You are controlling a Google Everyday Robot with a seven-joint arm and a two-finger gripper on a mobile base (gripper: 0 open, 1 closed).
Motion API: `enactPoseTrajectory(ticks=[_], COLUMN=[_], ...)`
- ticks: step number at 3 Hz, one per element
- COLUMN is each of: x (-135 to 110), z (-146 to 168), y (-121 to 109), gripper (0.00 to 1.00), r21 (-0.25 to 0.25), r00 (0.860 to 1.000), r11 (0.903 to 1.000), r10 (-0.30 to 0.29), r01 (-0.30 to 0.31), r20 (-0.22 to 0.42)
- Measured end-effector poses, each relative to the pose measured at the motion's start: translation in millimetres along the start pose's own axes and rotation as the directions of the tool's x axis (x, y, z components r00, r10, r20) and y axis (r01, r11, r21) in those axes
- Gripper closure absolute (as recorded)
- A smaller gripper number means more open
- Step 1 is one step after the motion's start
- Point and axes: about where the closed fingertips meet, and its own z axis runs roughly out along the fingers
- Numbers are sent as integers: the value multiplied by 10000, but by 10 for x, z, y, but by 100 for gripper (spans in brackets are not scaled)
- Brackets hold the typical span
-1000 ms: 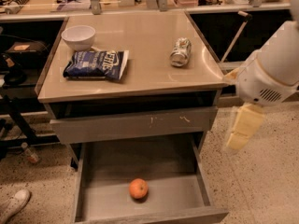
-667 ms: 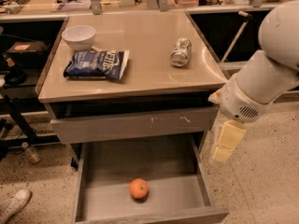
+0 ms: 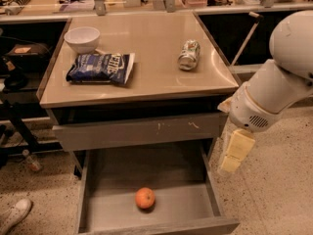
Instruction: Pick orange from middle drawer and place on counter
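The orange (image 3: 145,198) lies on the flat grey floor of the open middle drawer (image 3: 195,204), near its front and a little left of centre. The glossy beige counter (image 3: 151,58) is the cabinet top above it. My gripper (image 3: 231,159) hangs from the white arm (image 3: 274,92) just outside the drawer's right wall, pointing down, to the right of the orange and above its level. It holds nothing that I can see.
On the counter are a white bowl (image 3: 81,38), a blue chip bag (image 3: 100,68) and a crushed silver can (image 3: 189,54). A shallower drawer with a scratched front (image 3: 142,130) sits slightly open above the middle drawer. A shoe (image 3: 15,214) is at the lower left.
My arm and gripper have moved left and down, from beside the cabinet's right side to the right wall of the open drawer. The orange has not moved.
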Motion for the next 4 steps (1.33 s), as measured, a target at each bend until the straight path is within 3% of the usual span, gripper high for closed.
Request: enactPoseTrajectory(ticks=[1, 2, 3, 4], x=[106, 199, 198, 233], z=[615, 1239, 1262, 1620], y=[-78, -345, -341, -257], gripper=[0, 0, 0, 0], r21=[-402, -315, -354, -558], r00=[9986, 9910, 9909, 9804], r11=[9987, 9965, 9973, 9964], r10=[330, 803, 685, 727], r01=[-314, -773, -648, -635], r20=[408, 1067, 1156, 1831])
